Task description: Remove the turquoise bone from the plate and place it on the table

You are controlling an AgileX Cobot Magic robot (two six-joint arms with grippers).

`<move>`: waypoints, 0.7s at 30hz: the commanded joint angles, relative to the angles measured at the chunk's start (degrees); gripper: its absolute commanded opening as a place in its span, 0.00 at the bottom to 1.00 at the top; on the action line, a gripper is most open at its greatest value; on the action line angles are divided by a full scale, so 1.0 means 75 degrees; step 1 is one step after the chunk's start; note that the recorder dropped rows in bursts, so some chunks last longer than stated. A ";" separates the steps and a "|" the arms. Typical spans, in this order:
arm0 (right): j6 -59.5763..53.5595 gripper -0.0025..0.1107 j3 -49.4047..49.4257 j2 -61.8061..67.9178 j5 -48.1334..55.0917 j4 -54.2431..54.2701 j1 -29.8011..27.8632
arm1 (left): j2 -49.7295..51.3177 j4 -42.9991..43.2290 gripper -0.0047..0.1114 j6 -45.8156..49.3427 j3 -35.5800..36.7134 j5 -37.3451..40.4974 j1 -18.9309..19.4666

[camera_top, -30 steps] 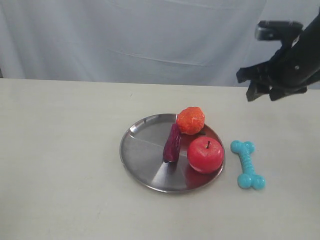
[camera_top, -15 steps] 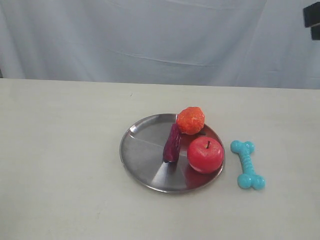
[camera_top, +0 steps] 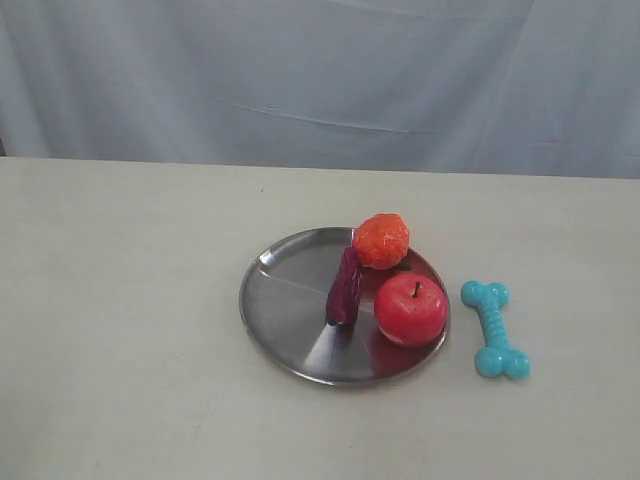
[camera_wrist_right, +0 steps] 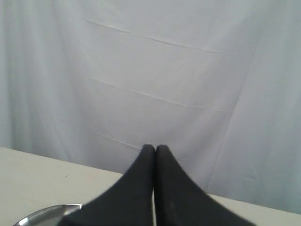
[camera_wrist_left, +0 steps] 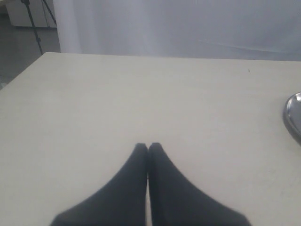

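The turquoise bone (camera_top: 495, 328) lies flat on the cream table (camera_top: 130, 300), just right of the steel plate (camera_top: 285, 310) and clear of its rim. Neither arm shows in the exterior view. In the left wrist view my left gripper (camera_wrist_left: 148, 146) is shut and empty above bare tabletop, with the plate's edge (camera_wrist_left: 294, 115) at the frame's side. My right gripper (camera_wrist_right: 154, 149) is shut and empty too, raised and facing the grey curtain, a sliver of plate rim (camera_wrist_right: 44, 213) below it.
On the plate sit a red apple (camera_top: 410, 309), an orange knobbly ball (camera_top: 381, 241) and a dark purple piece (camera_top: 345, 286). A grey curtain (camera_top: 320, 80) hangs behind the table's far edge. A tripod (camera_wrist_left: 35, 21) stands off the table's corner.
The right arm, seen at the upper right a second ago, has pulled up and out of the exterior view. The bone and the things on the plate have not moved.
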 commanded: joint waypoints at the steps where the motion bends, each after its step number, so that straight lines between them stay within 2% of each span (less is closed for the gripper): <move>1: 0.0001 0.02 0.0599 -0.0826 -0.0308 -0.0067 -0.0015 | -0.0010 -0.0019 0.04 -0.0032 0.0019 -0.0041 0.0034; 11: 0.0036 0.02 0.0846 -0.1922 -0.0267 -0.0067 -0.0015 | -0.0010 -0.0019 0.04 -0.0032 0.0019 -0.0041 0.0034; 21: 0.0036 0.02 0.0846 -0.2145 -0.0267 -0.0067 -0.0015 | -0.0010 -0.0019 0.04 -0.0032 0.0019 -0.0041 0.0034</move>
